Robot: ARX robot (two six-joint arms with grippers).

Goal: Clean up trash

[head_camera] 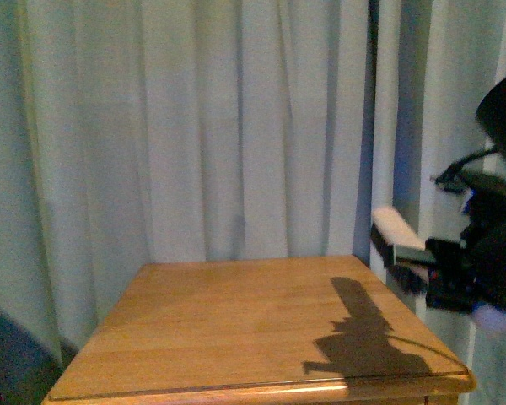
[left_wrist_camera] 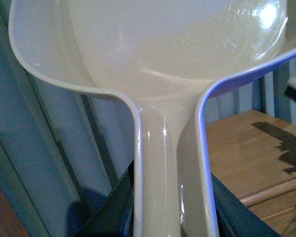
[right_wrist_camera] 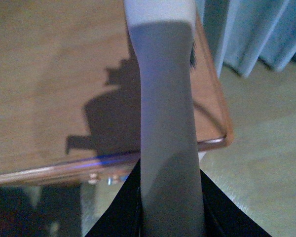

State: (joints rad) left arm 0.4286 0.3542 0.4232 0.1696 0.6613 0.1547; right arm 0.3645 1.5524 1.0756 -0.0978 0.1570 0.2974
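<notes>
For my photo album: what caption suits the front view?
Right gripper holds a pale brush beside the wooden table, curtains behind.

Overall light: dim; warm on the wooden table point(head_camera: 219, 321), with a cool blue-green cast on the curtain point(head_camera: 236, 126).
Source: the light falls from the right, throwing shadows leftward across the wood.
Shadows: the arm shadow point(head_camera: 367, 342) is dark and fairly sharp-edged, and it shows in both wrist views too.
Glare: a round bright spot and thin streaks shine on the glossy dustpan point(left_wrist_camera: 163, 59), and a bright strip runs along the table's front edge.
Underexposure: the right gripper point(head_camera: 417, 257) is nearly black, with little detail.
Focus: the brush handle point(right_wrist_camera: 165, 123) and the dustpan sit close to the lens and look soft.
Noise: the front view is grainy.
Fringing: a blue-violet tint edges the dustpan's rim.
</notes>
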